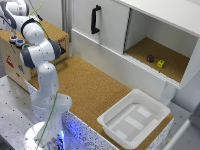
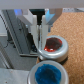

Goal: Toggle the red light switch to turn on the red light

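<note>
The red light point(image 2: 53, 47), a small round cap with a red centre and grey rim, sits on top of the wooden box point(image 1: 37, 50). The matching blue-centred cap point(image 2: 48, 74) sits right beside it. My gripper point(image 2: 41, 48) points straight down with its jaws close together and nothing between them. Its fingertips point(image 2: 44, 40) are at the red cap's rim, on its edge. In the exterior view both caps point(image 1: 16, 39) show as tiny discs on the box top, under my wrist point(image 1: 11, 22). No separate switch can be made out.
A white cabinet with a black handle point(image 1: 95, 19) stands behind the cork-topped table point(image 1: 95, 90). Its open compartment holds a dark object point(image 1: 150, 58) and a yellow block point(image 1: 160, 63). A white bin point(image 1: 134, 117) sits on the table at the exterior view's right.
</note>
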### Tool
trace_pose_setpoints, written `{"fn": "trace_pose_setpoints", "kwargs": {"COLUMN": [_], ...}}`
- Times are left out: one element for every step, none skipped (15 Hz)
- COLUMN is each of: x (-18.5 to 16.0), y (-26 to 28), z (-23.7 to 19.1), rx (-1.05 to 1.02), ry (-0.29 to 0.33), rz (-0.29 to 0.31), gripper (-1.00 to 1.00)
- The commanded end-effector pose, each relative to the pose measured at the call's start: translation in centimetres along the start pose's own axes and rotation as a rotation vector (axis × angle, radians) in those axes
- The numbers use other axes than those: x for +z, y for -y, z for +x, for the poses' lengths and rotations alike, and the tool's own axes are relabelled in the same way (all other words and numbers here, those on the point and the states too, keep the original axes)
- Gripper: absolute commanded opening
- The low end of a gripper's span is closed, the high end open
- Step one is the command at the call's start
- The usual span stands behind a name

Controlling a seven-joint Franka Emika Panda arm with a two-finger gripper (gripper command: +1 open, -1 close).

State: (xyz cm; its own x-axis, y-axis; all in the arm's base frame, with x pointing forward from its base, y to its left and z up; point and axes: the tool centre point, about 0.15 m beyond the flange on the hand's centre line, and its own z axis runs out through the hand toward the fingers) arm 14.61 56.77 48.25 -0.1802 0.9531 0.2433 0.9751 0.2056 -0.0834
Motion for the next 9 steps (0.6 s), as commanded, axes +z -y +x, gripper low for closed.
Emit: {"fn": "trace_pose_setpoints", "kwargs": {"x": [1.1,1.1,1.1,1.1,1.0,1.1,1.2,1.4,1.8], "y": [-2.8,-2.9,-3.0,-3.1,-3.3,-3.3,-3.3,-3.3,-3.3], "z": [3.5,3.8,4.2,4.5,4.7,4.7,4.8,5.0,5.1], "rx": [0.009,0.010,0.008,0.008,0.019,0.019,0.019,0.020,0.021], "ry": [0.107,0.099,0.093,0.088,0.080,0.081,0.083,0.087,0.091], "rz": [0.053,0.050,0.046,0.036,0.037,0.034,0.035,0.036,0.038], "gripper": [-1.00,-1.00,-1.00,-1.00,-1.00,-1.00,-1.00,-1.00,-1.00]}}
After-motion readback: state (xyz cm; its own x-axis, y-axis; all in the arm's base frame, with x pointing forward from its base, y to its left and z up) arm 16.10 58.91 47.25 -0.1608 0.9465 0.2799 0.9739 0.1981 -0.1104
